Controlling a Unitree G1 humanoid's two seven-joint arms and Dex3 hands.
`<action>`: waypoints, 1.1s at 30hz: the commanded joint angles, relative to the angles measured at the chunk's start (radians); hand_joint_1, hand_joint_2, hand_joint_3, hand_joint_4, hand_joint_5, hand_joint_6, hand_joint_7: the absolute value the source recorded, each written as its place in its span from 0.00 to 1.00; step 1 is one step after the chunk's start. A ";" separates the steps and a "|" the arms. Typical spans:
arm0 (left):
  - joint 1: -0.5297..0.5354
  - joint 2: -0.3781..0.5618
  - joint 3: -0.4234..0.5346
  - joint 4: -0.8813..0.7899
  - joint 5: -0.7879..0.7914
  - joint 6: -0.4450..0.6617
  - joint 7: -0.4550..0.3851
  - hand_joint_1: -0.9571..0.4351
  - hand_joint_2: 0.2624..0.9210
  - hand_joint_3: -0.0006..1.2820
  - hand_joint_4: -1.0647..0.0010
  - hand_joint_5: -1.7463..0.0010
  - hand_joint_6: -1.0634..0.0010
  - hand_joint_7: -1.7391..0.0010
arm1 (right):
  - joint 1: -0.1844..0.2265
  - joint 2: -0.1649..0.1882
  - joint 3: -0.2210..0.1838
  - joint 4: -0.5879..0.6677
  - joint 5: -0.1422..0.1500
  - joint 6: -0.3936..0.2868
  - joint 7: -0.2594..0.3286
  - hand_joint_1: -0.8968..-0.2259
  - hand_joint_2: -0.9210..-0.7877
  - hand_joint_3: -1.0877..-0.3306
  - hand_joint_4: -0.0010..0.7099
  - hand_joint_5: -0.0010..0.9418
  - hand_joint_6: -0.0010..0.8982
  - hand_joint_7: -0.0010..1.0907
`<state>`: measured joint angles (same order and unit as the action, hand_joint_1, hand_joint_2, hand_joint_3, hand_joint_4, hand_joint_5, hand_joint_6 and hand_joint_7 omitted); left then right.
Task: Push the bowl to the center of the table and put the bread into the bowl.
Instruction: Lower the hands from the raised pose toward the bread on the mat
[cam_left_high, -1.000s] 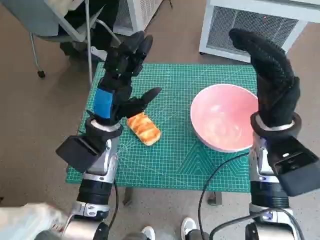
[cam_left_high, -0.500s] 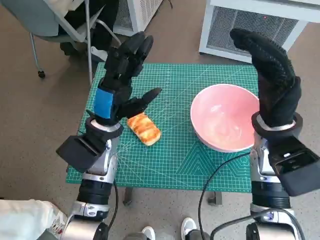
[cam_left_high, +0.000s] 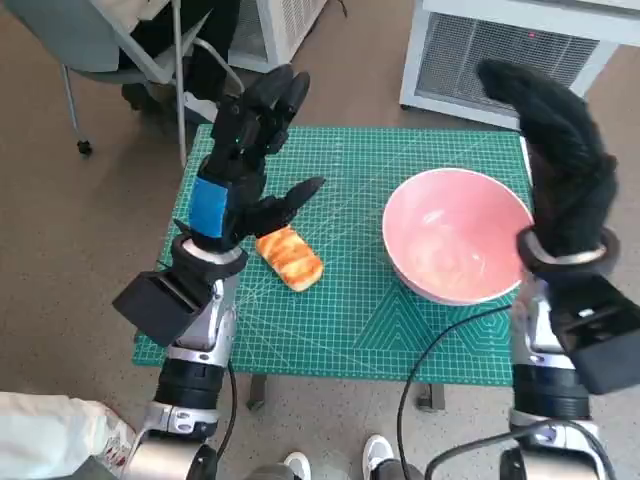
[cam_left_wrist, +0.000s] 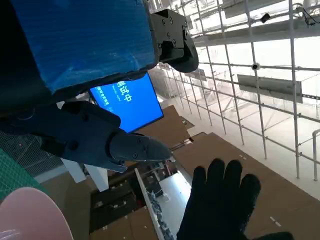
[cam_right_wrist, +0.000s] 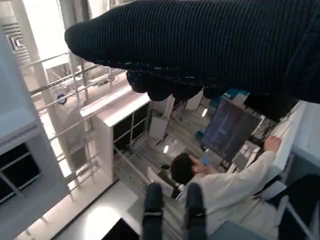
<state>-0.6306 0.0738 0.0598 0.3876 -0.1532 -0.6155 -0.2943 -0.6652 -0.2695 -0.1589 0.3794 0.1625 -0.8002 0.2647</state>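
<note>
Pushing the pink bowl (cam_left_high: 455, 245) to the middle of the desk (cam_left_high: 350, 330) looks like the step in hand, and it is not done yet. The bowl sits at about 3 o'clock on the green mat. The bread (cam_left_high: 288, 258) lies at about 9 o'clock. The right robot hand (cam_left_high: 560, 165) is up beside the bowl's rim, fingers curled, holding nothing. Next, I think it must press sideways on the rim. The left robot hand (cam_left_high: 245, 150) is spread wide above the bread, holding nothing.

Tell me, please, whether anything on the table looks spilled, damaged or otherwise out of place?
Nothing stands out. The pink bowl sits upright and empty toward the right side of the green mat; the bread lies whole beside the left hand. Neither hand touches either.
</note>
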 joint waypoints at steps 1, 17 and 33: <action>-0.008 0.006 0.004 0.015 -0.010 -0.011 -0.011 0.47 1.00 0.22 0.69 1.00 0.91 0.64 | 0.056 -0.037 -0.071 0.082 0.006 -0.028 -0.028 0.53 0.00 0.41 0.36 0.00 0.00 0.56; -0.009 0.007 0.025 0.034 -0.031 -0.010 -0.024 0.44 1.00 0.24 0.69 1.00 0.91 0.64 | 0.026 -0.119 -0.237 0.543 0.003 -0.078 -0.173 0.52 0.00 0.42 0.40 0.00 0.06 0.45; -0.010 0.004 0.032 0.031 -0.029 -0.004 -0.019 0.44 1.00 0.24 0.68 1.00 0.91 0.64 | -0.030 -0.097 -0.245 0.835 -0.002 0.032 -0.209 0.66 0.00 0.32 0.25 0.00 0.04 0.39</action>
<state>-0.6306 0.0738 0.0870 0.4186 -0.1735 -0.6177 -0.3161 -0.6927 -0.3877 -0.4077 1.1707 0.1578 -0.8115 0.0718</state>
